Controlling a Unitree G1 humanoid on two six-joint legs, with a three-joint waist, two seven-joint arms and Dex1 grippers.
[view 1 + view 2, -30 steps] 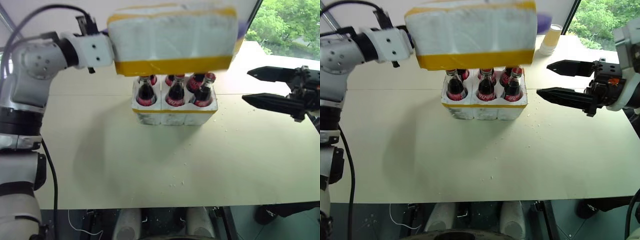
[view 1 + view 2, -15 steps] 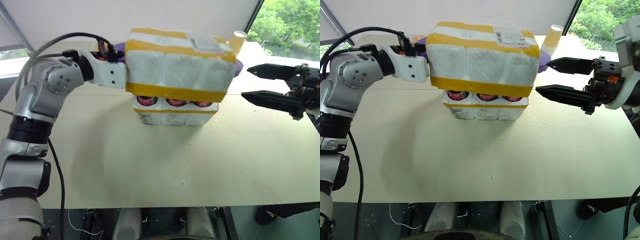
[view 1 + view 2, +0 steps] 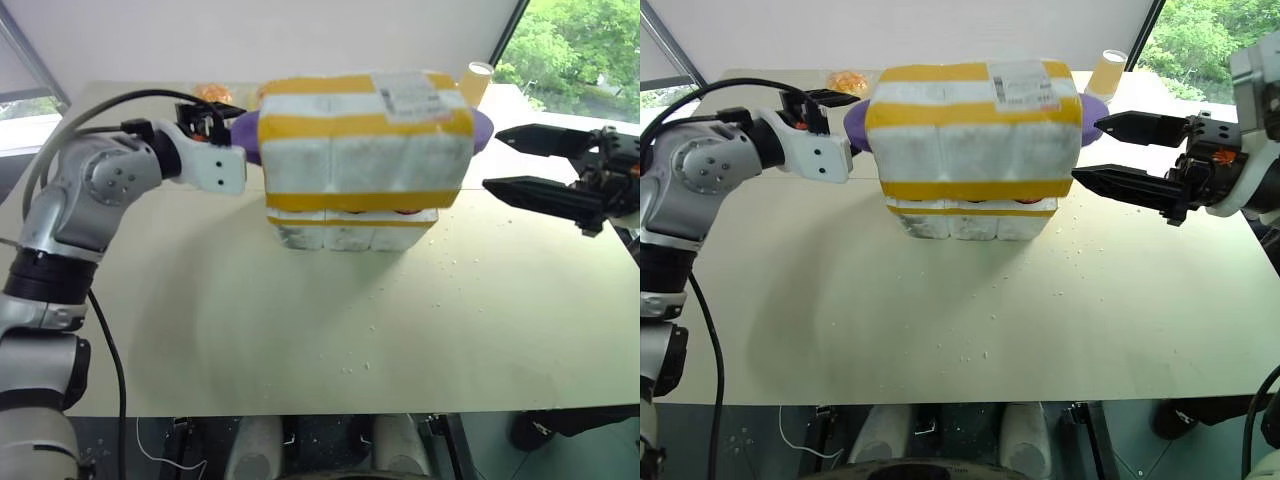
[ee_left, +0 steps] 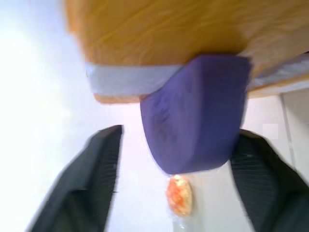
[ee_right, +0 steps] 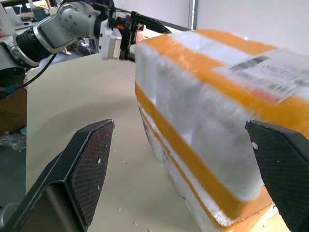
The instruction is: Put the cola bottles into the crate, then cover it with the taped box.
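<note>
On the pale wooden bench by the window, the big white foam taped box with yellow bands sits over the white foam crate, both pincers spread, left pincer close beside, so I fear a careless retreat tilts it.

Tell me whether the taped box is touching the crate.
Touching. In the right eye view the taped box sits down over the crate, its lower yellow band close to the crate's top with only a thin gap at the front.
</note>
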